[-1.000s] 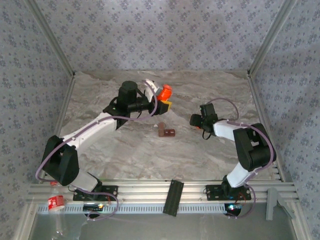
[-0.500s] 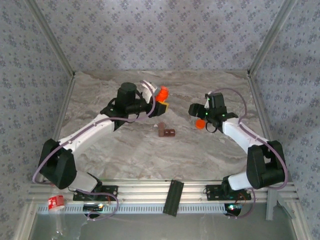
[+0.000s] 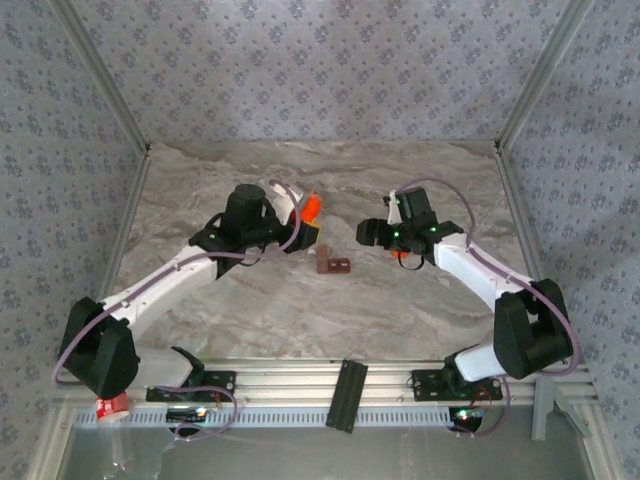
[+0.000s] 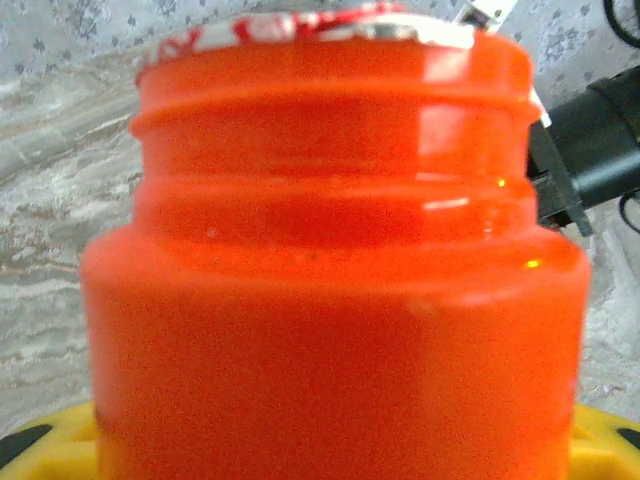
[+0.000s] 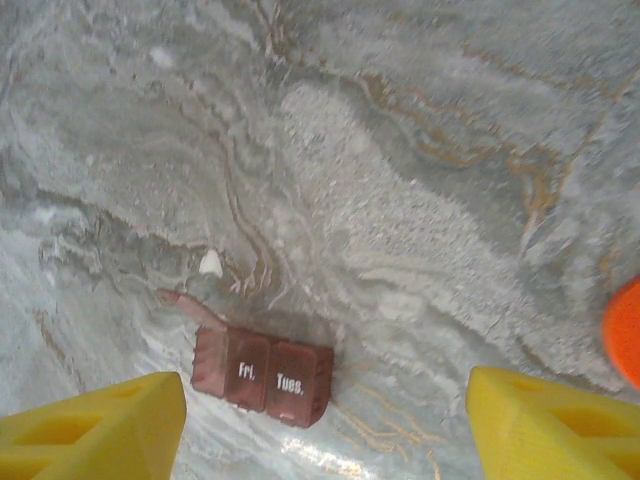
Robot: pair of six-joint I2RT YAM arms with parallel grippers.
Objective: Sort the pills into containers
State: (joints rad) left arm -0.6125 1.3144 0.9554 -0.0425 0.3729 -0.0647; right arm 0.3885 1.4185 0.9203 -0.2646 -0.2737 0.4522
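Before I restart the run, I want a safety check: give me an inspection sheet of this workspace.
Surface: marbled tabletop, no spills seen.
Job's things: brown pill organizer marked Fri. and Tues., flat on the table; one pale pill beside it, apart.
Clutter: orange cap on the table; black strip on the front rail.
Grippers: left gripper shut on uncapped orange bottle; right gripper open, empty, facing the organizer.
Cables: lilac cables looped along both arms, clear of the organizer.
Surroundings: patterned walls, aluminium frame.

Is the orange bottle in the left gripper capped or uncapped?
Uncapped: the orange plastic bottle in the left gripper shows bare neck ridges up to its rim.
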